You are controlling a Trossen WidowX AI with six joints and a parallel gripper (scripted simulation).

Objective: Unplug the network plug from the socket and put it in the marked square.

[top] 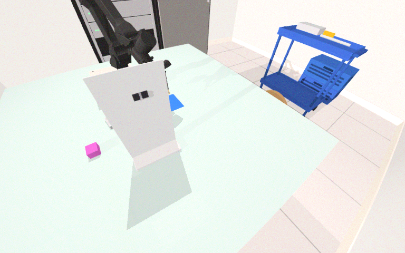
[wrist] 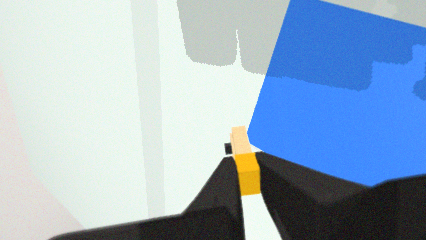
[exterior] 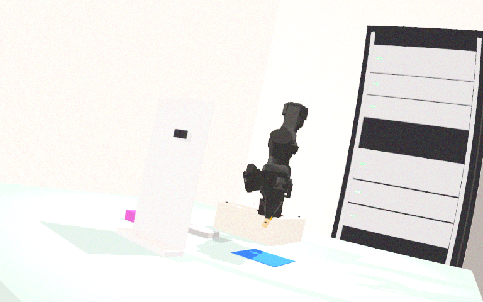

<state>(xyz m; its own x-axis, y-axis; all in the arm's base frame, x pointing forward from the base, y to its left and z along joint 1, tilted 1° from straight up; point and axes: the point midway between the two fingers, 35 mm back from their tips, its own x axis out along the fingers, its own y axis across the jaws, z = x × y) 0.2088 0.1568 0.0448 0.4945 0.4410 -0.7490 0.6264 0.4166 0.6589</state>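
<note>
The plug (wrist: 240, 140) (exterior: 265, 223), pale tan with an orange rear part, is out of the panel. My gripper (wrist: 243, 164) (exterior: 269, 216) is shut on it and points down, holding it above the table. In the wrist view the plug appears just left of a corner of the blue marked square (wrist: 320, 115) (exterior: 274, 258) (top: 175, 104). In the top view the upright panel (top: 148, 125) (exterior: 173, 179) hides most of the square and gripper. Two dark openings show in the panel. The thin tab cannot be made out.
A pink cube (top: 92, 150) (exterior: 130, 216) lies on the table beside the panel. A low pale bar (exterior: 203, 231) lies behind the panel. The arm's pale base block (exterior: 236, 224) stands beyond the square. A blue cart (top: 288, 89) and server rack (exterior: 416, 140) stand farther off.
</note>
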